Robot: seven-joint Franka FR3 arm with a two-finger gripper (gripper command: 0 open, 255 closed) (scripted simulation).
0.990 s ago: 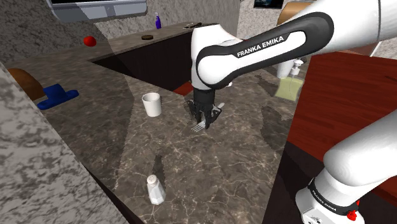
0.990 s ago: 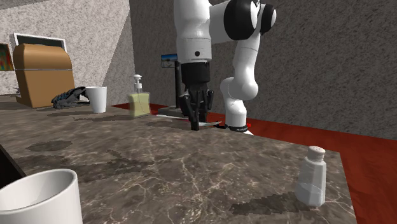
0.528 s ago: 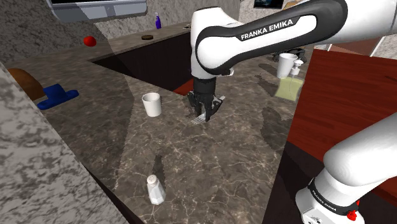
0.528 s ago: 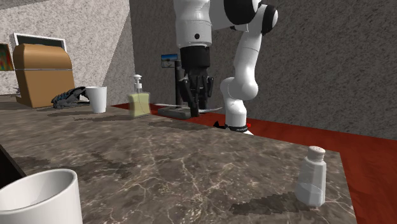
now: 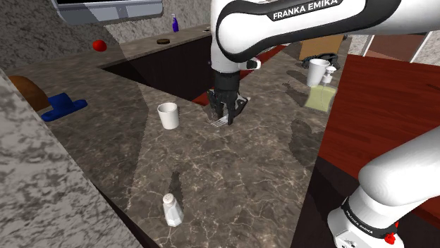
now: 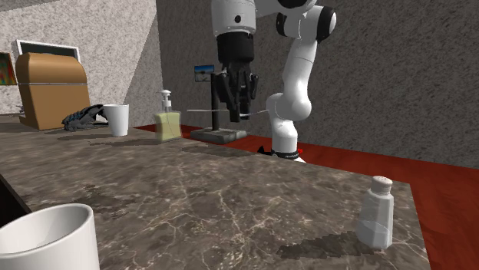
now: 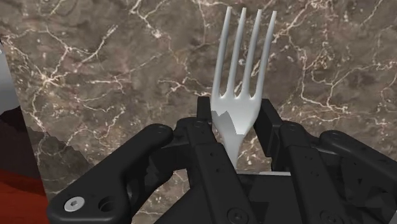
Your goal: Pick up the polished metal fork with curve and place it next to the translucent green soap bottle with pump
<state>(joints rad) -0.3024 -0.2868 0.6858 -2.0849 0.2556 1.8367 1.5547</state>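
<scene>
Gripper point(image 5: 227, 113) jaws nearly closed, pinching the fork point(image 7: 240, 76) at its neck. Risk: narrow grip, 4 tines overhang, so it may pivot or slip en route to the soap bottle point(image 6: 167, 123).

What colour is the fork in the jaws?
Pale silvery grey, plain and unpatterned; the wrist view shows the fork best.

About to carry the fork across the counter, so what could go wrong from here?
The black gripper clamps the curved grey metal fork only at its narrow neck, so it may pivot or slip. Beside the translucent green pump soap bottle stands a white cup; the fork's protruding ends might knock either.
</scene>
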